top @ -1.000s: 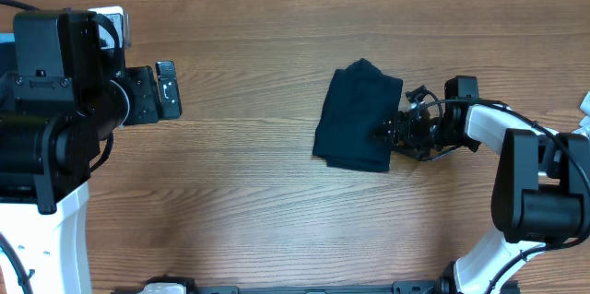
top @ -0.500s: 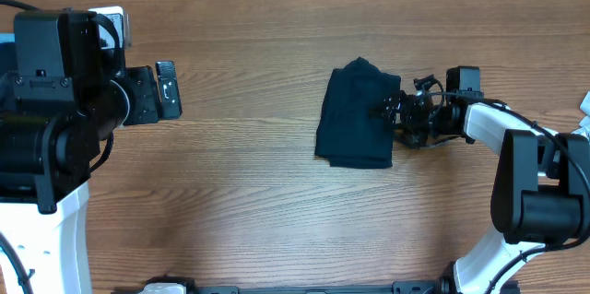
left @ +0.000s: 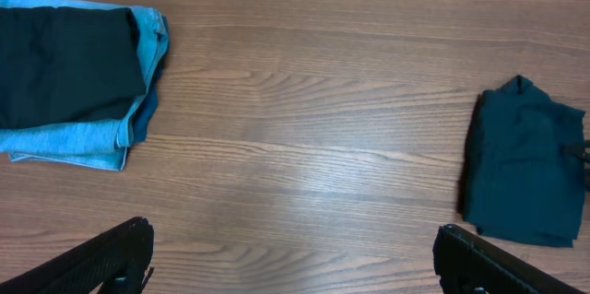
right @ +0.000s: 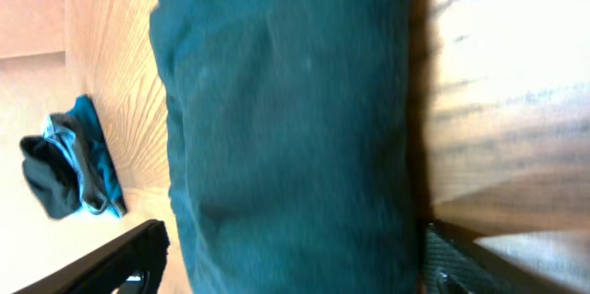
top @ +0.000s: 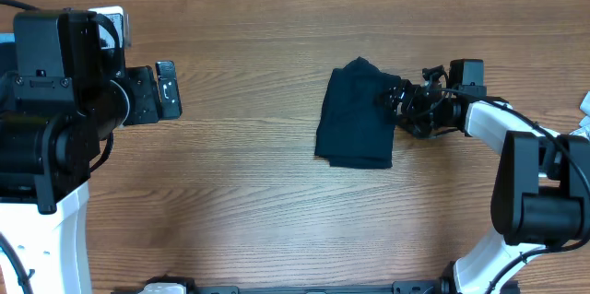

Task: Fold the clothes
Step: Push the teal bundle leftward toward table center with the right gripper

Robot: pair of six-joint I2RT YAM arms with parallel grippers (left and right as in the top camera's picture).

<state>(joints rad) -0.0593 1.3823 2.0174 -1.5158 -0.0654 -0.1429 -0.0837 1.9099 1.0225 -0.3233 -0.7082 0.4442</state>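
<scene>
We find the folded dark navy cloth shirt (top: 357, 116) lying flat on the brown wooden table (top: 249, 193), toward 3 o'clock from the table's middle. The right gripper (top: 398, 108) sits at the shirt's 2 o'clock edge, jaws released and spread wide over the cloth. The left gripper (top: 167, 89) hangs at 9 o'clock, well apart, jaws released and empty. A stack of light blue denim and dark navy pieces (left: 69, 82) lies at 10 o'clock in the left wrist view. In the overhead view the black left arm (top: 55, 100) covers most of it.
</scene>
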